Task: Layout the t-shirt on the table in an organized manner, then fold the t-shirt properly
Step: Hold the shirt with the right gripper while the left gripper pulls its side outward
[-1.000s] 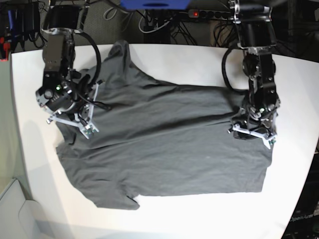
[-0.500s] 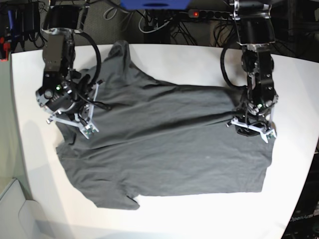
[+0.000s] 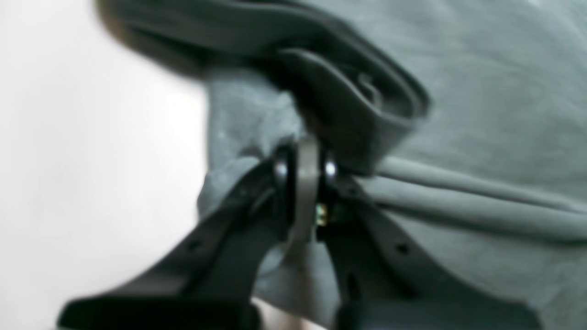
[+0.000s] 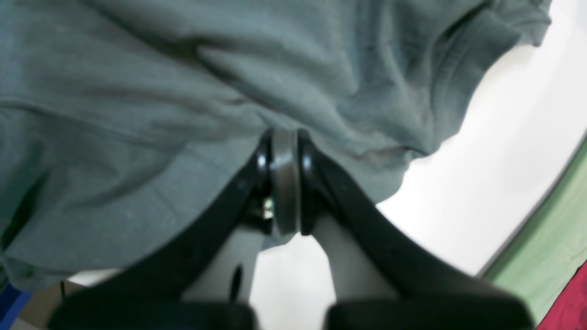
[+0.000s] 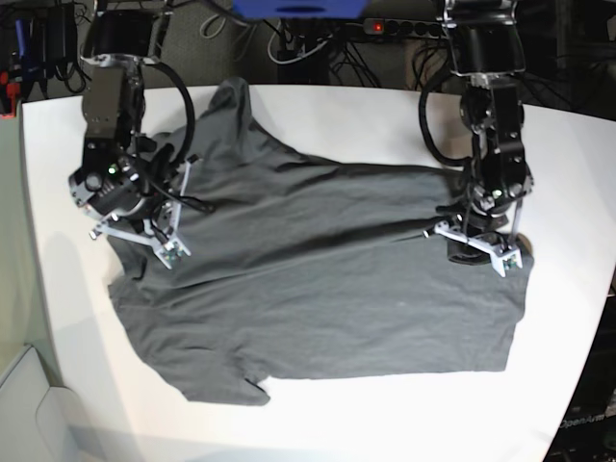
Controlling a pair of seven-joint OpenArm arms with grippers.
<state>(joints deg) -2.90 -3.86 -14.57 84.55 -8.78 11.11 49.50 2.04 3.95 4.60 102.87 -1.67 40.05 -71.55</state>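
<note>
The dark grey t-shirt [image 5: 318, 289] lies spread on the white table [image 5: 366, 115], one sleeve pointing to the far edge and the hem at the view's right. My left gripper [image 5: 472, 252] stands on the hem's far corner. The left wrist view shows the left gripper [image 3: 305, 158] shut on a raised fold of the t-shirt [image 3: 481, 114], with a taut crease running away from it. My right gripper [image 5: 135, 239] is at the shoulder end. In the right wrist view the right gripper [image 4: 284, 146] is shut on nothing, above the t-shirt [image 4: 137, 91].
Cables and a power strip [image 5: 385, 26] lie beyond the table's far edge. A pale box [image 5: 29, 414] sits off the near left corner. Bare table [image 3: 91, 160] borders the cloth by the left gripper. A green surface [image 4: 550, 238] lies past the table edge.
My left gripper has closed on the hem fold and shifted slightly toward the shirt's middle, drawing a crease. The right arm and its gripper have not moved.
</note>
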